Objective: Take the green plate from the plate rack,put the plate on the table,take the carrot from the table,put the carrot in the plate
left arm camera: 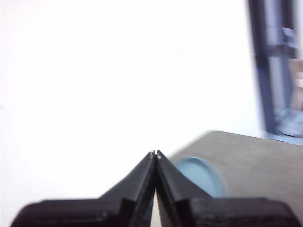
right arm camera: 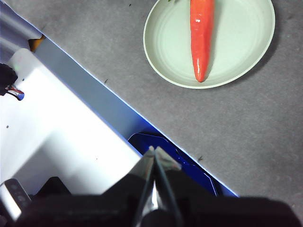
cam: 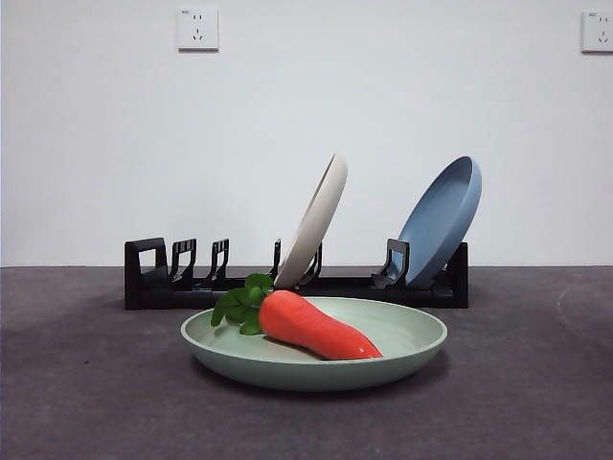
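The green plate lies flat on the dark grey table, in front of the black plate rack. The carrot lies in the plate, its leaves toward the left. The right wrist view shows the plate with the carrot in it from above. My right gripper is shut and empty, high above the table's edge and away from the plate. My left gripper is shut and empty, raised, facing the wall. Neither gripper shows in the front view.
A cream-white plate and a blue plate lean in the rack. The blue plate also shows in the left wrist view. A white base with a blue edge borders the table.
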You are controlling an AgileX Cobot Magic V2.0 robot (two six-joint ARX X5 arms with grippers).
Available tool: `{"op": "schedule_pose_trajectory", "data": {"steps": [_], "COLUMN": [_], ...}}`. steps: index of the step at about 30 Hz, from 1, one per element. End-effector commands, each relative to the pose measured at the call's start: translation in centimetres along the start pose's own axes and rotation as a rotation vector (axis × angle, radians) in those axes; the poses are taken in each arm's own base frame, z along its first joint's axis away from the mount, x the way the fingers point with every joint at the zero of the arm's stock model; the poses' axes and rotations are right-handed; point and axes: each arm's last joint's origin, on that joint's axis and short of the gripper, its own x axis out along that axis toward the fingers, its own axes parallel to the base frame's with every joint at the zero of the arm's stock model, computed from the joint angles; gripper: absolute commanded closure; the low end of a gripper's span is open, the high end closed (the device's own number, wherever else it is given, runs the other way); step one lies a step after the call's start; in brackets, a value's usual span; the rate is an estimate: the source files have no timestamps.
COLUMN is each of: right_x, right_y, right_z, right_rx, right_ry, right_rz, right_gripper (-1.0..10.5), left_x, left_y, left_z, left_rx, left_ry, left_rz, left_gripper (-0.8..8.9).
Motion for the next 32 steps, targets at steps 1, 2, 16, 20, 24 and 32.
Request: {"op": "schedule_pose_trajectory", "data": {"steps": [1, 2, 16, 20, 24, 32], "right_x": [0.1, 0.1, 0.1, 0.1, 0.1, 0.1], "right_y": [0.0, 0.0, 0.0, 0.0, 0.0, 0.0], "right_z": [0.0, 0.0, 0.0, 0.0, 0.0, 0.0], "right_rx": [0.001, 0.001, 0.001, 0.001, 0.001, 0.001], "right_ry": [0.000, -0.001, 0.000, 0.000, 0.000, 0.000], "right_rz": [0.000, 0.000, 0.000, 0.000, 0.000, 0.000], "right_gripper": [9.5, 9.5, 9.5, 9.5, 9.5, 9.5], "left_x": [-1.3, -1.6, -4.4, -4.7, -4.9, -5.3], "left_y": [0.6, 0.6, -1.2, -1.8, -2.1, -2.6], "left_z": [-1.8, -2.5, -19.2, -22.6, -25.0, -28.0], "left_rx": [0.069, 0.080, 0.035, -0.016, -0.057, -0.115], "left_ry": [-0.016, -0.022, 0.102, 0.154, 0.182, 0.216], "left_rz": [0.122, 0.155, 0.380, 0.393, 0.416, 0.474], "left_gripper": [8.16, 8.16, 8.16, 8.16, 8.16, 8.16]}}
